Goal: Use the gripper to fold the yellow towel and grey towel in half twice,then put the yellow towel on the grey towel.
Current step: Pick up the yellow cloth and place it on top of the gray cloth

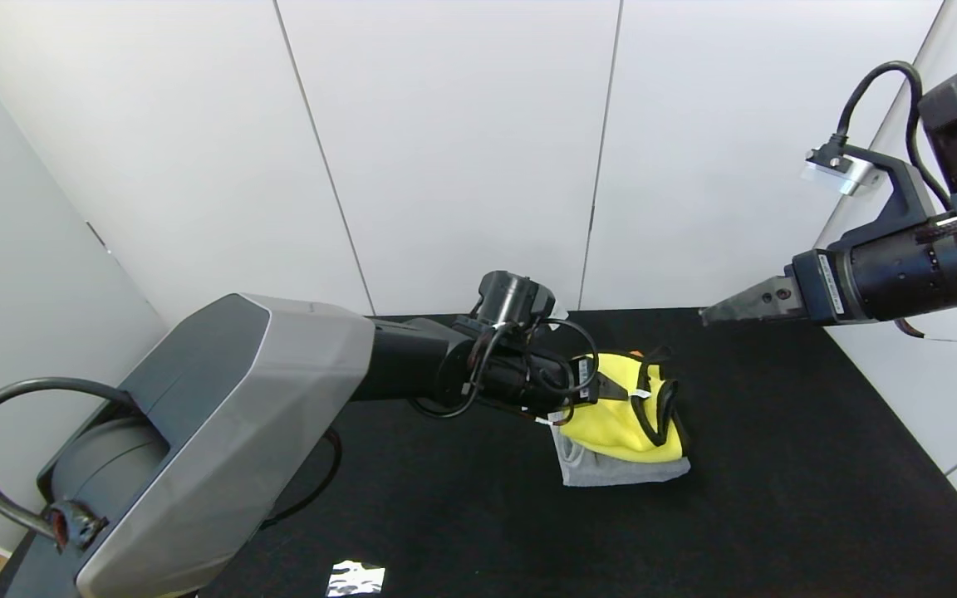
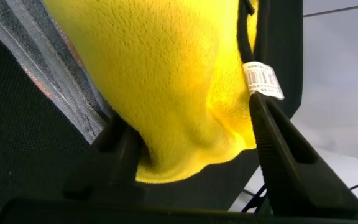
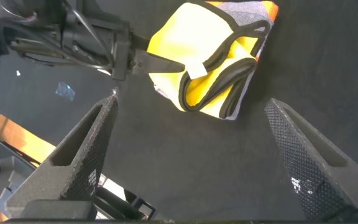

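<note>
The folded yellow towel [image 1: 624,428] with black trim and a white tag lies on top of the folded grey towel [image 1: 611,471] in the middle of the black table. My left gripper [image 1: 611,388] reaches over the stack's back-left edge. In the left wrist view its fingers stand apart, open, with a loose fold of the yellow towel [image 2: 166,62] between them and the grey towel [image 2: 55,74] beside it. My right gripper [image 1: 707,314] hangs open, high at the far right, away from the stack. Its wrist view shows the yellow towel [image 3: 185,43] and a corner of the grey towel [image 3: 244,7] far below.
The black table [image 1: 777,465] runs to white wall panels [image 1: 462,149] at the back and right. A small shiny scrap [image 1: 355,577] lies near the table's front edge. My left arm's grey housing [image 1: 221,432] fills the left foreground.
</note>
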